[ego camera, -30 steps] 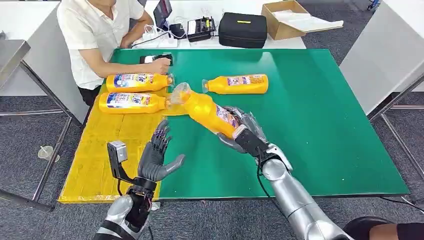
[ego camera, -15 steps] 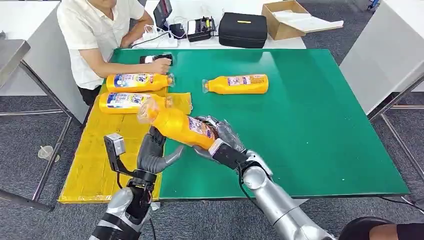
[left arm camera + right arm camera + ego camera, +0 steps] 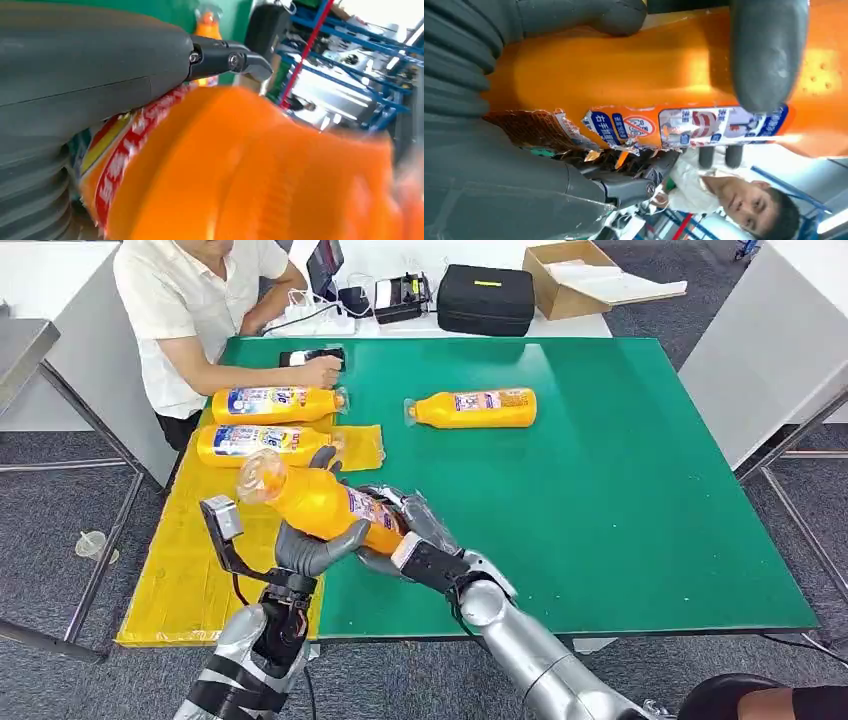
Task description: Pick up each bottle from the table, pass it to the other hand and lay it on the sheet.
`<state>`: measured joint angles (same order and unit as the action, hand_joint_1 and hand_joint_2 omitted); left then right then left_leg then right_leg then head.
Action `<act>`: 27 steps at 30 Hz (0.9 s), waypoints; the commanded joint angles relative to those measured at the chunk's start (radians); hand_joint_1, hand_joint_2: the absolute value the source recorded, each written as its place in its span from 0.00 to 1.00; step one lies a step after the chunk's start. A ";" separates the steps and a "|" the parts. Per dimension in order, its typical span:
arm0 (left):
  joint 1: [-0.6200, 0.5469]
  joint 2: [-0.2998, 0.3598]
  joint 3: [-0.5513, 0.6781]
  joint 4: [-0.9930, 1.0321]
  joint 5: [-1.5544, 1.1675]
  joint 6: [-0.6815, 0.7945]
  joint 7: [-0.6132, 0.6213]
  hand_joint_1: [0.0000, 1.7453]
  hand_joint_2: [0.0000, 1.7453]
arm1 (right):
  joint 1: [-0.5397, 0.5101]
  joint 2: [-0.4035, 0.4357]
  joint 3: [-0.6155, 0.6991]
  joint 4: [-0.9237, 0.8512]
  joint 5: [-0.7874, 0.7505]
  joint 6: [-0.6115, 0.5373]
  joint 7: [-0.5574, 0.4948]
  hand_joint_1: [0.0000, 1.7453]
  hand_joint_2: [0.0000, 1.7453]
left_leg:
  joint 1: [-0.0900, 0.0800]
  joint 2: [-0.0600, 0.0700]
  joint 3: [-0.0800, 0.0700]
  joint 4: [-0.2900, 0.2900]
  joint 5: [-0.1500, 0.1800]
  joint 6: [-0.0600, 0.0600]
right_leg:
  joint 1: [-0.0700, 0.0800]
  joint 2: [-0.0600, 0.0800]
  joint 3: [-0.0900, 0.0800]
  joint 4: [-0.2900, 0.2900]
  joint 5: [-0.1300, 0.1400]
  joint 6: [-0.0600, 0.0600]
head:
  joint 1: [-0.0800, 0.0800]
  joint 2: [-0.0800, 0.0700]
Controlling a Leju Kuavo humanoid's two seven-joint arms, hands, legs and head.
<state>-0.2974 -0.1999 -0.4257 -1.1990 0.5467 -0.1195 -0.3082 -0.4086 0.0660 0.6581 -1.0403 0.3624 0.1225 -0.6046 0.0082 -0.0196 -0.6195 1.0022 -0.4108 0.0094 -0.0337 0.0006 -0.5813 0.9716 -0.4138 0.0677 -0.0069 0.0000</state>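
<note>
Orange bottle [image 3: 325,506] lies tilted in both hands, cap toward the sheet [image 3: 200,570].

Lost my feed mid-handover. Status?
Right robot hand grips bottle. Left robot hand cups it too. Two bottles on yellow sheet. Nothing blocking.

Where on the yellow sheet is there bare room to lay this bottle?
The yellow sheet is bare on its near half, left of the left hand. The far end is crowded: two laid bottles sit there.

Green table [image 3: 640,490] on grey carpet floor [image 3: 60,530]
</note>
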 commanded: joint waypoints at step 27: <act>-0.028 -0.024 0.058 -0.012 0.038 0.161 -0.037 1.00 1.00 | 0.006 0.008 0.080 0.103 0.056 -0.164 -0.005 0.00 0.00 | 0.001 0.001 0.002 0.000 -0.001 0.000 | 0.001 0.000 0.002 0.000 -0.001 -0.003 | 0.000 0.000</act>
<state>-0.2911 -0.2121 -0.4132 -1.2306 0.5699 -0.0409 -0.3475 -0.4062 0.0889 0.6985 -0.9651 0.4116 -0.0385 -0.6123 0.0082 -0.0200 -0.6197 1.0022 -0.4107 0.0092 -0.0336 0.0004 -0.5814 0.9716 -0.4139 0.0676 -0.0069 0.0000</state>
